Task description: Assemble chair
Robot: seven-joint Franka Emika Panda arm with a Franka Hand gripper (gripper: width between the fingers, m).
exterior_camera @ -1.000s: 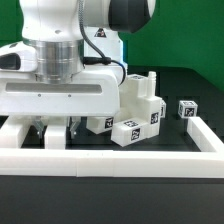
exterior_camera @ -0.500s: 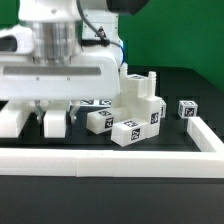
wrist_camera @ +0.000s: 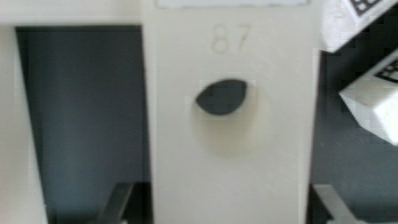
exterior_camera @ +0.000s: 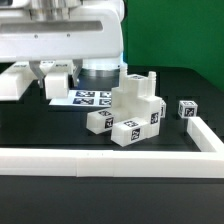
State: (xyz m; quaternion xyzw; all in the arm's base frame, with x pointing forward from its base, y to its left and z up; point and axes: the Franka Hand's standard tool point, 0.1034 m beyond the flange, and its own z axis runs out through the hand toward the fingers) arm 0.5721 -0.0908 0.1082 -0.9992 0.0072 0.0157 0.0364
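Observation:
My gripper [exterior_camera: 57,76] hangs high at the exterior view's left, under the wide white hand, shut on a white chair slab [exterior_camera: 58,90] lifted off the table. In the wrist view the slab [wrist_camera: 228,140] is a long plain panel with a dark round hole and runs out from between the two fingers [wrist_camera: 121,205]. My gripper [wrist_camera: 226,208] clamps its near end. The other chair pieces [exterior_camera: 133,108], chunky white blocks with black-and-white tags, stand clustered on the dark table at centre, to the right of the gripper.
A small tagged cube [exterior_camera: 186,109] sits alone at the right. The marker board [exterior_camera: 92,98] lies flat behind the cluster. A long white rail [exterior_camera: 100,160] crosses the front and turns back along the right side [exterior_camera: 207,135]. Tagged white pieces [wrist_camera: 365,85] show beside the slab.
The hand has risen steadily, carrying the slab up from table level, and the marker board beneath it has come into view.

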